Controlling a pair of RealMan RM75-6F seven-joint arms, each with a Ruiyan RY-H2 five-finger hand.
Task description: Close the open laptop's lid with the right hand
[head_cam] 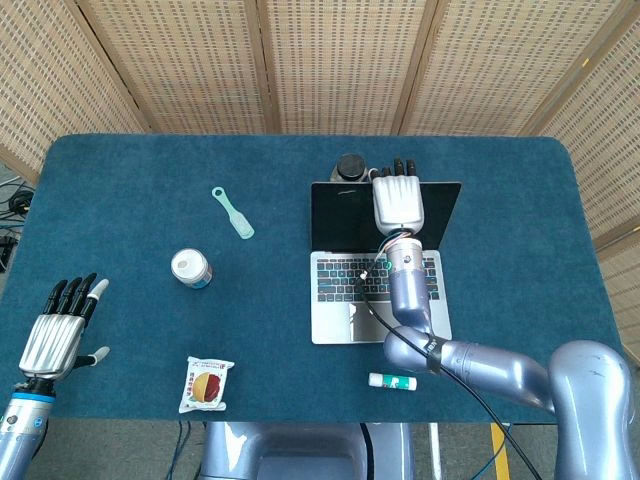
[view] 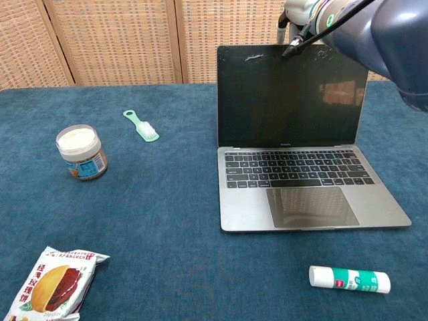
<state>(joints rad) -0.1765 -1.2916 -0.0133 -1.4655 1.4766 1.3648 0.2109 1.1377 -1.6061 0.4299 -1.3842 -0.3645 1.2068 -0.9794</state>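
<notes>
Grey laptop (head_cam: 378, 265) sits open right of the table's centre, screen upright. Over its top edge rests the right hand (head_cam: 399, 200), fingers mostly curled, gripping nothing. At the near-left corner, the left hand (head_cam: 55, 338) hovers spread, empty.

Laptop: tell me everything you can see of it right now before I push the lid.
The laptop is a grey, metal-looking clamshell, lid open and about upright, screen dark with smudges near its top edge. Black keyboard and a grey trackpad face the robot. Its base lies flat on the blue table cover, right of centre. The right hand is at the lid's top edge, fingers reaching over behind it; actual contact cannot be confirmed.
</notes>
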